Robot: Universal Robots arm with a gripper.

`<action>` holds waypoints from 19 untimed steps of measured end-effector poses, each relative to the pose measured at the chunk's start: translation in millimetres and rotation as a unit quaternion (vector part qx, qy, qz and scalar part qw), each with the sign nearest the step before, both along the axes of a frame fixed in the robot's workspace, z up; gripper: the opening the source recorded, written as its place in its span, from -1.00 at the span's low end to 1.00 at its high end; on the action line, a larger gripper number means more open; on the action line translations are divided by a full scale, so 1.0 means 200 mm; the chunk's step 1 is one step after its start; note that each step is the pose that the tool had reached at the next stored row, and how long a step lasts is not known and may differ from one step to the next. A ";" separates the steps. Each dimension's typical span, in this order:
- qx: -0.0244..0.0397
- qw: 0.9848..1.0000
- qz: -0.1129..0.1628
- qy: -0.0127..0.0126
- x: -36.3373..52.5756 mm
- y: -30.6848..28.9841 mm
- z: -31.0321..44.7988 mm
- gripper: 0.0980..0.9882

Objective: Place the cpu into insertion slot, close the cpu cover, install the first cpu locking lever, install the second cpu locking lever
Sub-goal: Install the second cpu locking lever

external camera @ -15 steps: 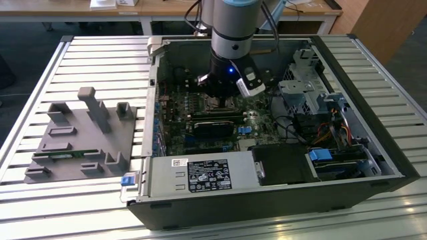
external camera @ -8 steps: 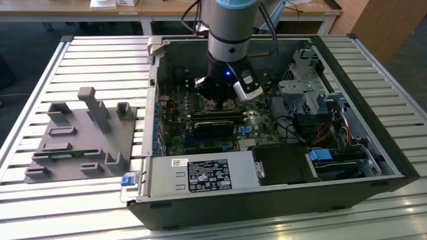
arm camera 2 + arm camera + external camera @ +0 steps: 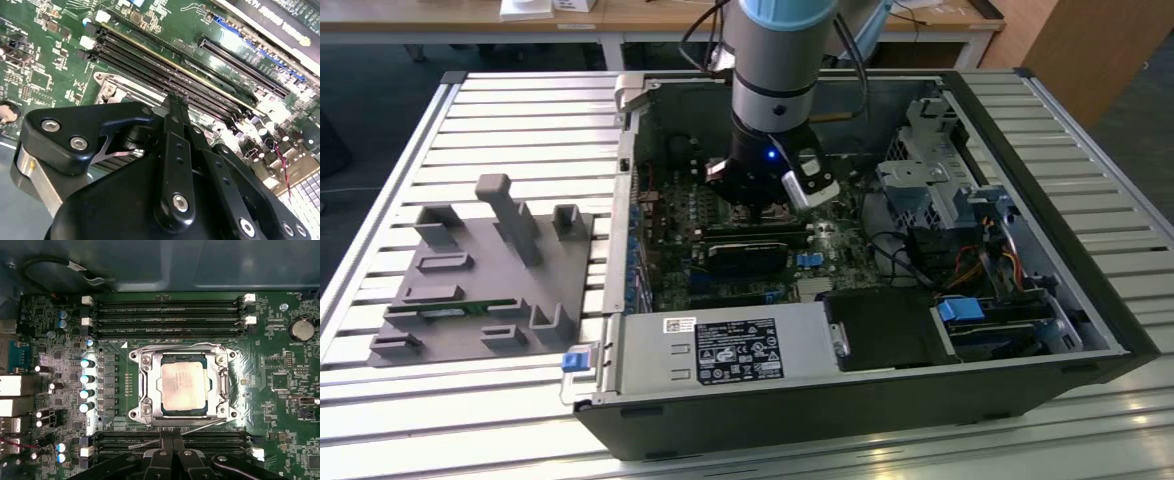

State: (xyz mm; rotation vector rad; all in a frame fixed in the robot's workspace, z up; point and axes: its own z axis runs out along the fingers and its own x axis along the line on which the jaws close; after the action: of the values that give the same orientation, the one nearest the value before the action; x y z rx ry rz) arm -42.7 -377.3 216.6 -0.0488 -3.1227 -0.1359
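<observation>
The flat square chip with a dull silver-grey metal top (image 3: 183, 386) lies in the square socket with a black frame (image 3: 183, 387) on the green circuit board (image 3: 280, 375). The thin shiny silver metal frame with a big window in its middle (image 3: 150, 386) lies flat over the socket, and the chip shows through the window. Round screws sit at the frame's corners. A thin silver wire lever (image 3: 172, 346) runs along one edge of the socket, and another thin silver wire lever (image 3: 205, 425) runs along the other edge. Long narrow black slots (image 3: 167, 317) lie in rows on both sides of the socket. In the exterior view the board sits inside an open black metal computer case (image 3: 1067, 300), which rests on a ribbed silver metal surface (image 3: 400, 160). A grey plastic holder with upright posts (image 3: 487, 275) stands on the exterior view's left. The grey round robot arm (image 3: 774, 60) points straight down into the case. The black gripper (image 3: 172, 442) hangs low, just beside the socket, near the lever on that side. Its jaws are pressed together and hold nothing.
</observation>
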 end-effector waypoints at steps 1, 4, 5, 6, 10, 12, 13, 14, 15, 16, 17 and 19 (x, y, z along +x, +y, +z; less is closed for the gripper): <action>0.003 1.000 0.000 0.000 0.000 -0.001 -0.003 -0.98; 0.021 1.000 0.000 0.000 0.000 -0.020 -0.005 -0.98; 0.024 1.000 0.000 0.000 0.000 -0.027 -0.005 -0.98; 0.027 1.000 0.000 0.000 0.000 -0.032 -0.005 -0.98; 0.034 0.999 0.000 0.000 -0.024 -0.048 -0.008 -0.98; 0.036 0.999 0.000 0.000 -0.037 -0.052 -0.011 -0.98; 0.036 0.999 0.000 0.000 -0.042 -0.053 -0.015 -0.98; 0.036 0.999 0.000 0.000 -0.048 -0.054 -0.019 -0.98; 0.037 0.999 0.000 0.000 -0.053 -0.055 -0.024 -0.98; 0.038 0.999 0.000 0.000 -0.057 -0.055 -0.029 -0.98; 0.039 0.999 0.000 0.000 -0.060 -0.055 -0.035 -0.98; 0.040 0.999 0.000 0.000 -0.062 -0.055 -0.047 -0.98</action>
State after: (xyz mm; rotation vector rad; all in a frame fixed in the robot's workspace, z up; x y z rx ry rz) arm -55.1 -388.3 207.1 -0.0475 -3.1133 -0.2620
